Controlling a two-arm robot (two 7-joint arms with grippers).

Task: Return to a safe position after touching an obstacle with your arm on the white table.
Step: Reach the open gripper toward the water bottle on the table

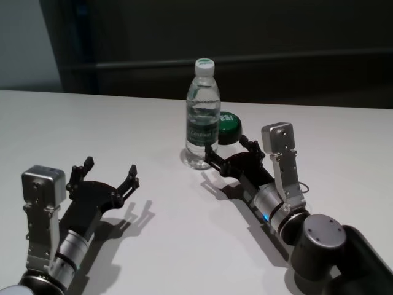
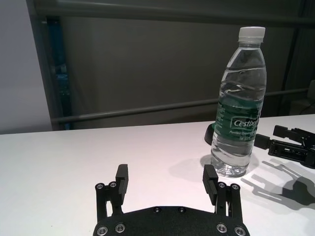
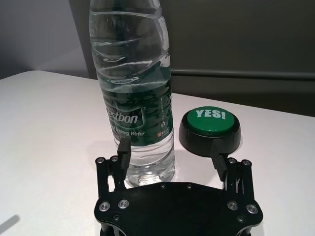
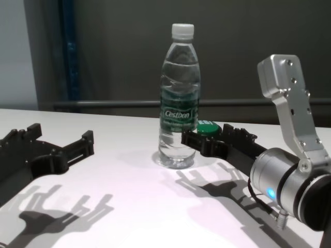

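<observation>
Right pincer (image 1: pixel 228 153) open, reaching low over white bench (image 1: pixel 92 123) at centre frame, one finger beside upright bottle (image 1: pixel 202 117) base, green button (image 1: pixel 228 126) just behind; left pincer (image 1: pixel 110 173) open, lower left, well apart.

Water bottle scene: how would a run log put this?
right gripper: open, beside water bottle | left gripper: open, apart | bottle upright on white table
</observation>
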